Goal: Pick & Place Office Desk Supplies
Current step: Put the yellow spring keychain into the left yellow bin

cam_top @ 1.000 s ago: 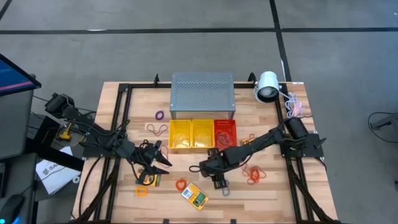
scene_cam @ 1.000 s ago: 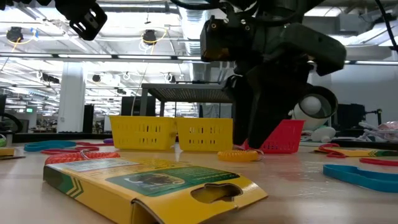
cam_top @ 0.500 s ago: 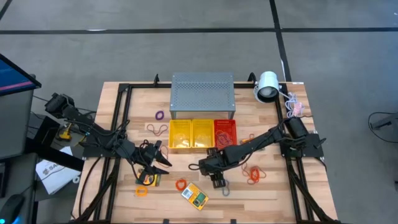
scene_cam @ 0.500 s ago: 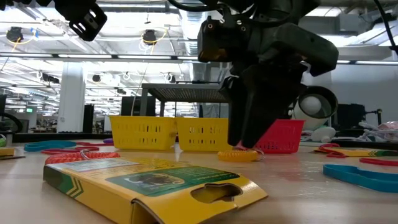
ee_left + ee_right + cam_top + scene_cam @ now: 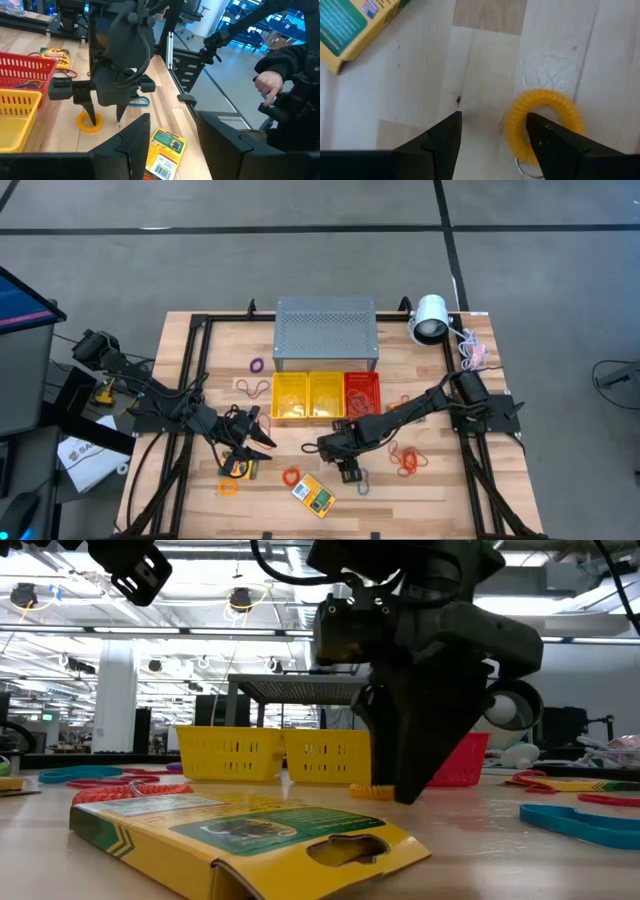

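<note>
We see the right gripper [image 5: 106, 116] low over the wooden table [image 5: 440, 480], at about half past six from the red mesh basket [image 5: 362, 394] in the high view. Its fingers are spread and point down. One fingertip [image 5: 92, 115] stands inside or at the edge of a yellow coiled band loop [image 5: 543, 124] lying flat on the wood, and the other fingertip is outside the loop. We cannot tell whether the fingertip touches the coil. A blue-grey oval clip [image 5: 138, 102] lies just behind the gripper in the left wrist view.

A yellow-and-green card box [image 5: 313, 494] lies flat at about seven o'clock from the right gripper, near the table's front edge. An orange band loop [image 5: 291, 476] is just beside that box, at its ten o'clock. More red and orange loops [image 5: 409, 460] lie at three o'clock from the right gripper.

The left gripper [image 5: 262, 439] hovers at nine o'clock from the right one, its fingers apart and holding nothing, with another card box [image 5: 238, 469] just below it in the high view. Two yellow mesh baskets [image 5: 309, 395] sit beside the red one, in front of the grey perforated metal box [image 5: 326, 332].
</note>
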Controlling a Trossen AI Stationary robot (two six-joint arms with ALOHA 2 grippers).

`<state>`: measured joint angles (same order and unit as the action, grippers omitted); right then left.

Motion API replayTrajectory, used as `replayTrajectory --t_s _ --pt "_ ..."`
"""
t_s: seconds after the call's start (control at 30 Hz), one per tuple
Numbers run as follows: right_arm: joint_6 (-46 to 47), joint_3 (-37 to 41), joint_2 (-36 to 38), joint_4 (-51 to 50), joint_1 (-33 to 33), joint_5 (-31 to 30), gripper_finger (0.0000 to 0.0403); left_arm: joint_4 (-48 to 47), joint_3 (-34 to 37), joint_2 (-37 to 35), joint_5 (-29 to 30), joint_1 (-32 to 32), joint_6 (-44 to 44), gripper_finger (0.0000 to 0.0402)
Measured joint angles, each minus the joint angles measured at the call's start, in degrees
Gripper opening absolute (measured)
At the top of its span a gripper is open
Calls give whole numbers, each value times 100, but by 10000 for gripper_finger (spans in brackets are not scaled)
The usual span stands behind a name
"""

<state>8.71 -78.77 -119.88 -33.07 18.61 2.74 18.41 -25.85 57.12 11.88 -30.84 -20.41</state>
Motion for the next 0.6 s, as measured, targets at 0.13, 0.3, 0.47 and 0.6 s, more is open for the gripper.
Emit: replayTrajectory --t_s 0.13,0.3,0.47,0.6 --pt "127 -4 -76 -9 -1 -81 218 -3 0 0 6 -1 -1 159" --pt "140 13 -17 20 0 -194 211 -1 1 -2 11 0 -1 159" --pt "141 23 12 43 -4 -236 159 -4 2 -2 11 1 1 159" --pt "143 25 12 34 -12 -258 88 -1 0 -2 9 0 0 159"
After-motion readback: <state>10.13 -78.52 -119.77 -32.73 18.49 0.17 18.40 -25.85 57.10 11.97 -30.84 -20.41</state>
